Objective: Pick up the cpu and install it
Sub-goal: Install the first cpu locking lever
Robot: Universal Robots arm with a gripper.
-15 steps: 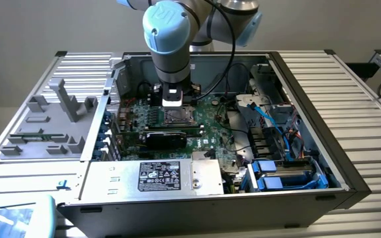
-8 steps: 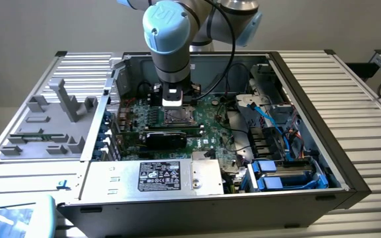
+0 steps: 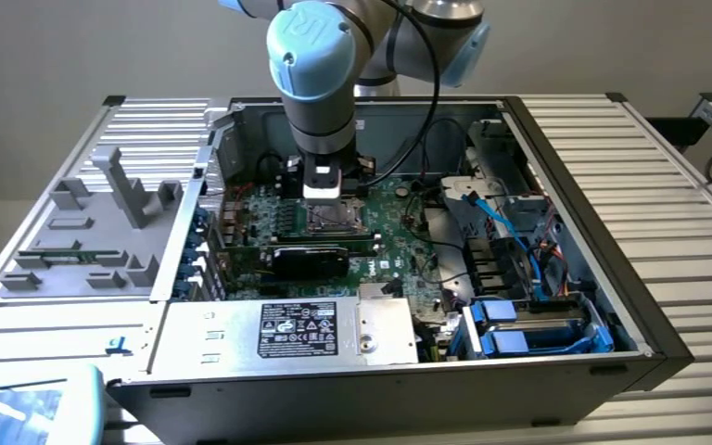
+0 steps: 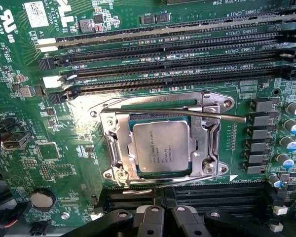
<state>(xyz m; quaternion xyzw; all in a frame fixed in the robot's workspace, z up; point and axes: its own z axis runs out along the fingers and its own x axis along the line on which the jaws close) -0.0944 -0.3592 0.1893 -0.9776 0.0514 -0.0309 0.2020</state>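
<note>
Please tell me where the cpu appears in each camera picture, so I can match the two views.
Exterior view: the cpu lies in the socket at the middle of the green motherboard, directly under the gripper.
Wrist view: the cpu sits at the picture's centre inside the metal socket frame.
Shared landmark: the row of memory slots beside the socket.

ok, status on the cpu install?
End effector shut, holding nothing, above the socket. cpu lying flat in the socket frame. Retention lever lies across the frame's edge.
</note>
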